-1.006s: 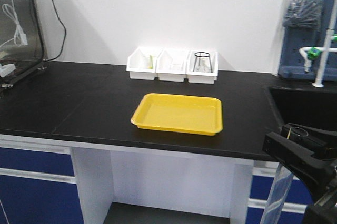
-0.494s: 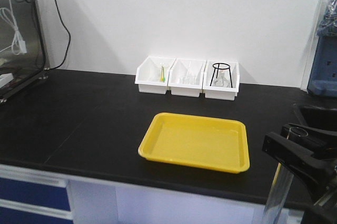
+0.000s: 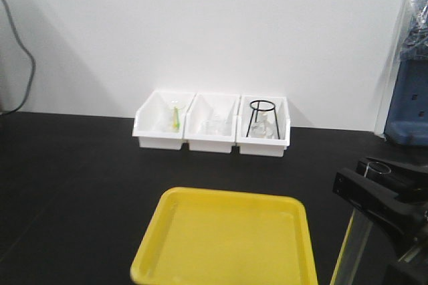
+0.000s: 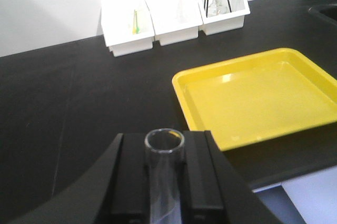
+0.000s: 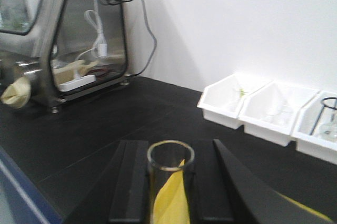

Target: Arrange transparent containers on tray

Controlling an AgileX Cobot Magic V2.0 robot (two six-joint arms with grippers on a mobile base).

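The yellow tray (image 3: 227, 245) lies on the black counter close in front; nothing lies in the part that shows. In the left wrist view my left gripper (image 4: 165, 139) is shut on a clear glass tube (image 4: 164, 182), left of and short of the tray (image 4: 258, 98). My right gripper (image 5: 171, 153) is shut on a second clear tube (image 5: 169, 182). In the front view the right gripper (image 3: 370, 184) holds its tube (image 3: 354, 238) upright, right of the tray. More clear glassware (image 3: 212, 124) sits in the white bins.
Three white bins (image 3: 212, 139) stand in a row at the back wall; the right one holds a black wire stand (image 3: 261, 116). A steel-framed glass enclosure (image 5: 63, 40) stands at the counter's left end. The counter's front edge (image 4: 295, 174) runs just in front of the tray.
The front view has closed in on the counter: tray and bins look larger and the tray sits lower in frame. The right gripper with its tube keeps its place in the view.
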